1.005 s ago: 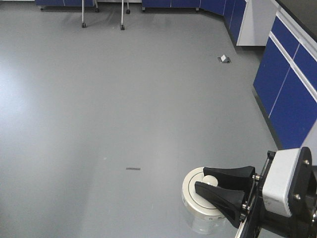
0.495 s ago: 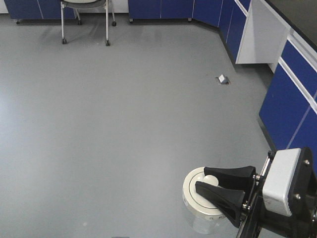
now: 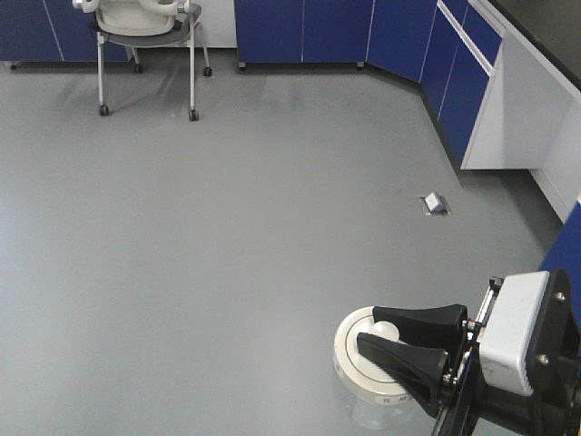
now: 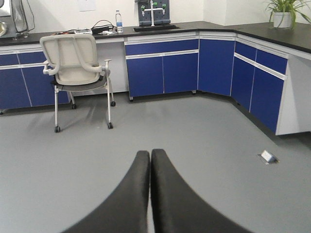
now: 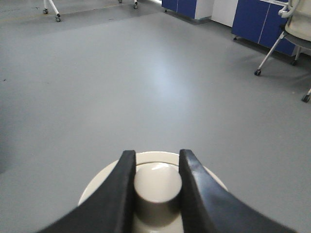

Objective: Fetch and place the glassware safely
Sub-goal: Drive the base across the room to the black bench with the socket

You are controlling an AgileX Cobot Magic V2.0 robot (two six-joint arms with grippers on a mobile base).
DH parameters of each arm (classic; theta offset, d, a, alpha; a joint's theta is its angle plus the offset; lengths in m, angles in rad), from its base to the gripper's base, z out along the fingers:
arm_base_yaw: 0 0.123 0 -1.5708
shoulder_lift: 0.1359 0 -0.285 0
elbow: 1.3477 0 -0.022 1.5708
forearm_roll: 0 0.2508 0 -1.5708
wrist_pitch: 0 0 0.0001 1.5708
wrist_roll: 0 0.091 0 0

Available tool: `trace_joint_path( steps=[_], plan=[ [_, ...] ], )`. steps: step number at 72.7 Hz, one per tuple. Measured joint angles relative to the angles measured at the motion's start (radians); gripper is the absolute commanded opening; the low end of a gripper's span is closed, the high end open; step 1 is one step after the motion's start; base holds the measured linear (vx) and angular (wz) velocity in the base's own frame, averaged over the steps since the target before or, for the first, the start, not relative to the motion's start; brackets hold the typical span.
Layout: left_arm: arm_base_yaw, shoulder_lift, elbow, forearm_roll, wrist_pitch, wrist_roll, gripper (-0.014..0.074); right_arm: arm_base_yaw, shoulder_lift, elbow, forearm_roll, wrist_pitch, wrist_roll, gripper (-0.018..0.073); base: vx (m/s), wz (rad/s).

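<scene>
Glassware: one lidded jar (image 3: 349, 360) at lower right, its knob (image 5: 156, 188) clamped by the right gripper (image 3: 369, 329); left gripper (image 4: 149, 155) pressed closed, empty; one chair (image 4: 74, 65) upper left.

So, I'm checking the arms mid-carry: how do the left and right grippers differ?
The left gripper is shut on nothing, fingers touching; the right gripper is shut on the knob of the jar lid, which keeps its fingers apart. The left gripper faces the chair and cabinets; the right gripper faces mostly floor. Both have black fingers.
</scene>
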Motion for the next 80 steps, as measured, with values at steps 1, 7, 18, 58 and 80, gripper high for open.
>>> trace_joint_path(
  steps=[1, 7, 18, 58, 80],
  plan=[
    [0.0, 0.0, 0.0, 0.0, 0.0, 0.0, -0.0007, 0.0, 0.0, 0.0, 0.0, 0.0, 0.0, -0.0001, 0.76, -0.02],
    [0.0, 0.0, 0.0, 0.0, 0.0, 0.0, -0.0007, 0.0, 0.0, 0.0, 0.0, -0.002, 0.0, -0.0001, 0.76, -0.05],
    [0.0, 0.0, 0.0, 0.0, 0.0, 0.0, -0.0007, 0.0, 0.0, 0.0, 0.0, -0.002, 0.0, -0.0001, 0.78, -0.05],
    [0.0, 0.0, 0.0, 0.0, 0.0, 0.0, -0.0007, 0.0, 0.0, 0.0, 0.0, -0.001, 0.0, -0.0001, 0.74, 0.03],
    [0.0, 0.0, 0.0, 0.0, 0.0, 0.0, -0.0007, 0.0, 0.0, 0.0, 0.0, -0.001, 0.0, -0.0001, 0.68, 0.09]
  ],
)
